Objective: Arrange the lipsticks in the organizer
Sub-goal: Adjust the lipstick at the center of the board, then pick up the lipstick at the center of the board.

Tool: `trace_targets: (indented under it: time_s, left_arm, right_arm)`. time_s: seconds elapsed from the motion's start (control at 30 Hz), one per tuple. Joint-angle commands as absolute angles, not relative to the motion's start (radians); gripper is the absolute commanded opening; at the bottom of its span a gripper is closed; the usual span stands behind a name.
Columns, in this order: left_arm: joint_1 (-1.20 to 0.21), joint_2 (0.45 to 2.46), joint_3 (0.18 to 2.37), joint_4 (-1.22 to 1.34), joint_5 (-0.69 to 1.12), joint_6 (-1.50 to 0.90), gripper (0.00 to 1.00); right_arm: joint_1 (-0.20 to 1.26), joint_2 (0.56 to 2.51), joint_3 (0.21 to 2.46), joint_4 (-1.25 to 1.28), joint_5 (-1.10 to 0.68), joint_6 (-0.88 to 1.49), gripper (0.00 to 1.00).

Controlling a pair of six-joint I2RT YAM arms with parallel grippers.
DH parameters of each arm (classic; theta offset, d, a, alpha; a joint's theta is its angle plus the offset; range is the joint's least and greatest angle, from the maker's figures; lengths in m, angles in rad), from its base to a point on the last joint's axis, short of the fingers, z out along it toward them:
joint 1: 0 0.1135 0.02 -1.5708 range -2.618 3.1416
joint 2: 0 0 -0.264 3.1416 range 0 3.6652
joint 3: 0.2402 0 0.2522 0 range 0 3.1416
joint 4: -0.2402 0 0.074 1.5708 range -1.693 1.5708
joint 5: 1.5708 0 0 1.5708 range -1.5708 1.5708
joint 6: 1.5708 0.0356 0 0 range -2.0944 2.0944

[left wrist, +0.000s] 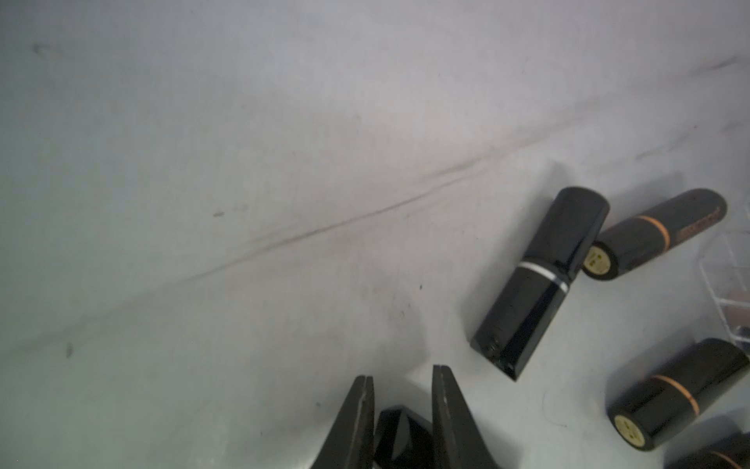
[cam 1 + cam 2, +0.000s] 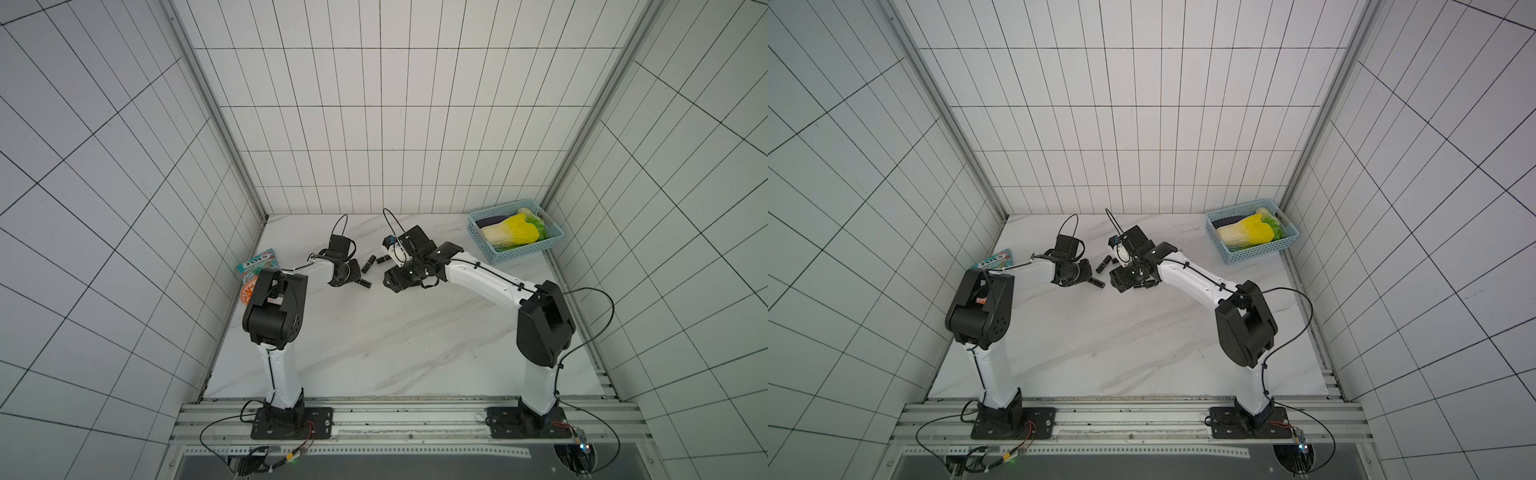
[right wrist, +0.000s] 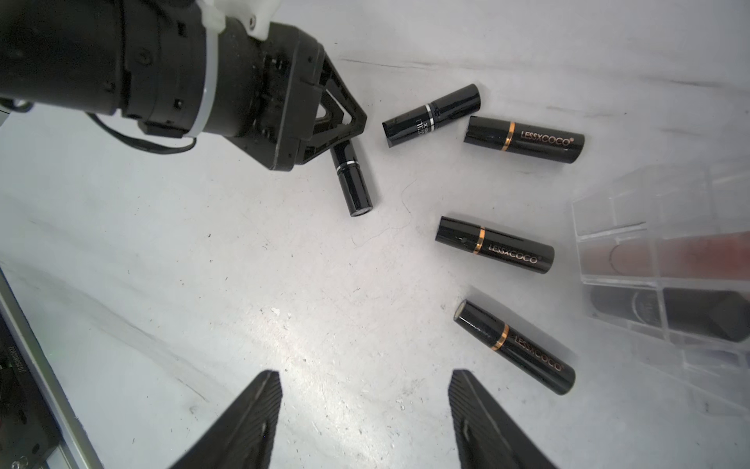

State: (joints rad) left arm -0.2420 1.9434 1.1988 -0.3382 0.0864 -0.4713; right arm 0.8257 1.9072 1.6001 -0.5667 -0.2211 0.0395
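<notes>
Several glossy black lipsticks lie loose on the white marble table. My left gripper (image 1: 402, 373) is shut on one silver-banded black lipstick (image 3: 353, 182) that lies on the table; its end shows between the fingers (image 1: 401, 430). Another silver-banded tube (image 3: 432, 115) and three gold-banded ones (image 3: 523, 139) (image 3: 495, 250) (image 3: 513, 347) lie close by. The clear organizer (image 3: 657, 227) stands beside them with a pinkish tube (image 3: 649, 256) and a dark tube in its slots. My right gripper (image 3: 365, 372) hovers open over bare table, facing the left gripper (image 2: 361, 282) in a top view.
A light-blue basket (image 2: 528, 248) holding a toy cabbage stands at the back right corner. A snack packet lies against the left wall behind the left arm. The two arms meet near the middle back of the table.
</notes>
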Motion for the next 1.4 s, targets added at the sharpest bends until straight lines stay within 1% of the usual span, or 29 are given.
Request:
trace_targets:
  time_s: [0.0, 0.17, 0.37, 0.4, 0.43, 0.5, 0.53, 0.6, 0.63, 0.9, 1.13, 1.37]
  left_arm:
    - [-0.291, 1.863, 1.158, -0.333, 0.061, -0.490, 0.24]
    - [-0.317, 1.830, 1.152, -0.284, 0.133, -0.507, 0.24]
    - [-0.312, 1.789, 1.141, -0.307, 0.109, -0.503, 0.24]
    - [-0.305, 1.773, 1.135, -0.311, 0.103, -0.503, 0.26]
    - [-0.295, 1.754, 1.126, -0.313, 0.097, -0.506, 0.33]
    - [-0.260, 1.715, 1.104, -0.314, 0.099, -0.513, 0.51]
    - [-0.235, 1.695, 1.089, -0.313, 0.107, -0.517, 0.58]
    - [-0.184, 1.658, 1.060, -0.309, 0.116, -0.517, 0.66]
    - [-0.156, 1.640, 1.041, -0.303, 0.124, -0.519, 0.68]
    - [-0.010, 1.513, 0.908, -0.213, 0.153, -0.550, 0.69]
    - [0.158, 1.423, 0.772, -0.076, 0.282, -0.626, 0.69]
    - [0.186, 1.320, 0.715, -0.028, 0.289, -0.658, 0.68]
  right_arm:
    - [0.831, 1.936, 1.629, -0.605, -0.200, -0.021, 0.72]
    - [0.833, 2.060, 1.730, -0.623, -0.235, -0.091, 0.74]
    - [0.834, 2.136, 1.805, -0.646, -0.269, -0.134, 0.75]
    - [0.834, 2.150, 1.812, -0.647, -0.274, -0.140, 0.75]
    - [0.834, 2.161, 1.820, -0.645, -0.280, -0.144, 0.75]
    - [0.836, 2.185, 1.833, -0.645, -0.295, -0.151, 0.73]
    - [0.837, 2.194, 1.838, -0.641, -0.304, -0.152, 0.71]
    - [0.841, 2.205, 1.846, -0.632, -0.314, -0.153, 0.70]
    - [0.843, 2.211, 1.854, -0.629, -0.317, -0.154, 0.69]
    - [0.870, 2.287, 1.938, -0.636, -0.330, -0.152, 0.63]
    - [0.896, 2.349, 1.959, -0.658, -0.332, -0.143, 0.58]
    - [0.935, 2.407, 1.984, -0.686, -0.281, -0.147, 0.57]
